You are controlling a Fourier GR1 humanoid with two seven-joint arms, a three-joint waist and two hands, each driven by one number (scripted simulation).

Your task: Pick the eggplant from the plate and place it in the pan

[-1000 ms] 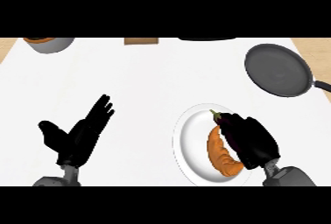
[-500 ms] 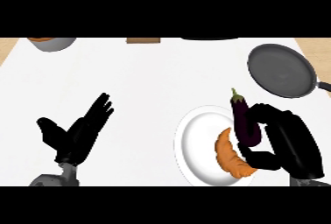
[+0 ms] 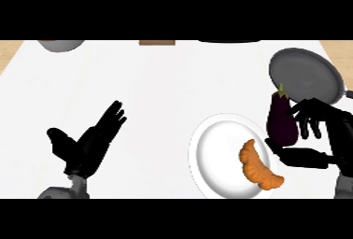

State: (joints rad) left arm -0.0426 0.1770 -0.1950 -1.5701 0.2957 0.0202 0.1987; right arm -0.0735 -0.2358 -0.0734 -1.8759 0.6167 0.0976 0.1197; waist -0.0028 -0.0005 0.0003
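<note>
the right hand (image 3: 324, 140) has its fingers and thumb curled round the dark purple eggplant (image 3: 280, 119), holding it between the white plate (image 3: 214, 154) with its croissant (image 3: 258, 167) and the grey pan (image 3: 307, 74), while the left hand (image 3: 86, 144) rests open, fingers straight, over the white surface (image 3: 172, 84).

White worktop (image 3: 172, 88), filling nearly the whole frame, tan edge showing at the upper left and upper right corners. On it: white plate (image 3: 214, 158) at lower right; dark grey pan (image 3: 303, 74) at upper right; grey bowl (image 3: 60, 45) cut off at the upper left edge; small brown item (image 3: 156, 42) and a dark object (image 3: 229, 41) at the top edge, both too cropped to identify.
</note>
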